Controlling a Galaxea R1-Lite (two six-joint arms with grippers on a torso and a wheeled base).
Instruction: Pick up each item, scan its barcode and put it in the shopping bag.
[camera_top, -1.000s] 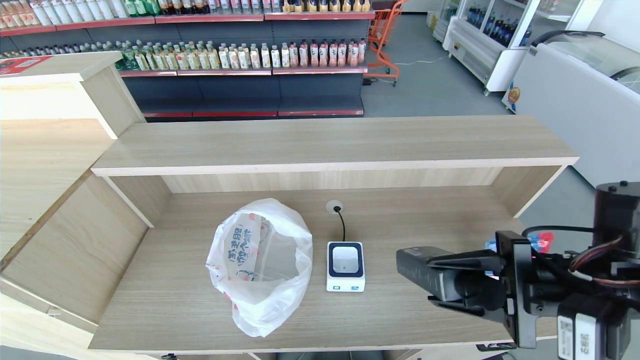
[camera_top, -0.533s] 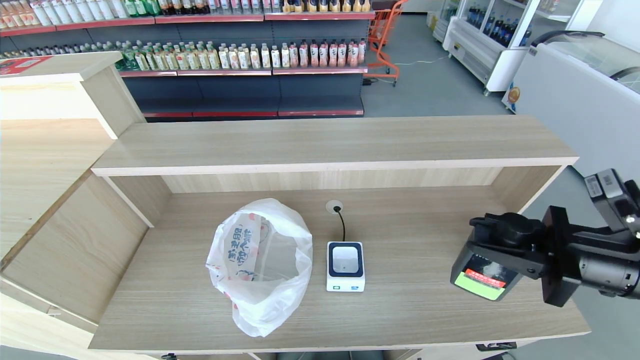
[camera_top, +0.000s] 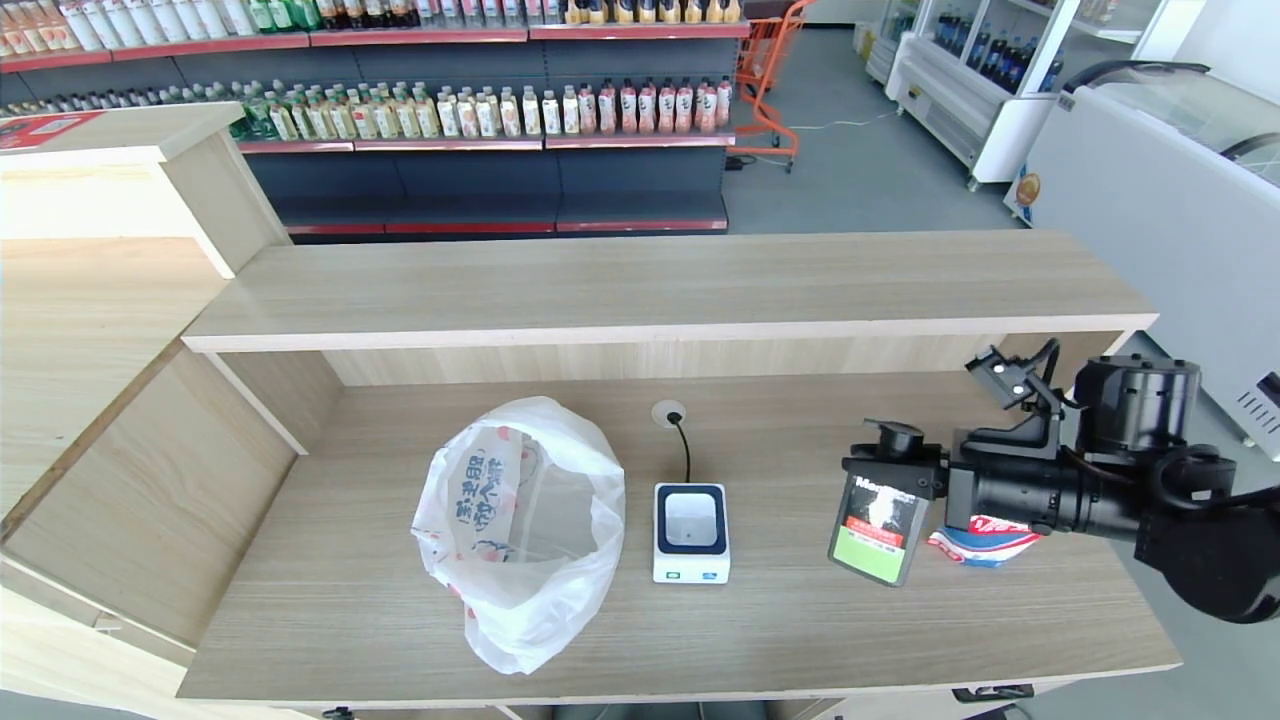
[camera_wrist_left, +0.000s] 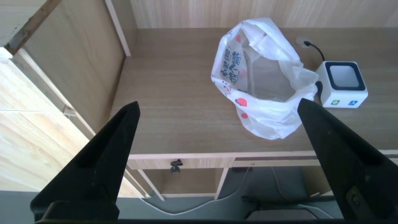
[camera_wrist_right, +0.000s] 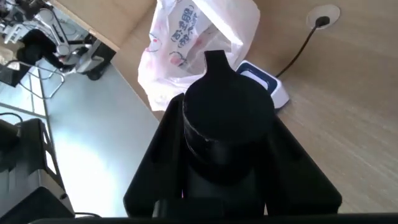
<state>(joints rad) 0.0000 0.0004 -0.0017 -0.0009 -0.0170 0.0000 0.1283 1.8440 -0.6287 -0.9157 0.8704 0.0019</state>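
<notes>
**One item up, scan pending**

Left gripper (camera_wrist_left: 217, 109) slack, empty. White plastic shopping bag (camera_top: 520, 530) sits open beside white square barcode scanner (camera_top: 691, 532). Right gripper (camera_top: 898, 468) clamps flat black pack with green-red label (camera_top: 875, 530), right of scanner. Carry it over the scanner, barcode down, steady.

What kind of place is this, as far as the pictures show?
Most likely the checkout of a small supermarket. Shelves of bottled drinks stand behind the wooden counter, a barcode scanner sits on it beside a plastic shopping bag, and glass-door fridges line the far right.
</notes>
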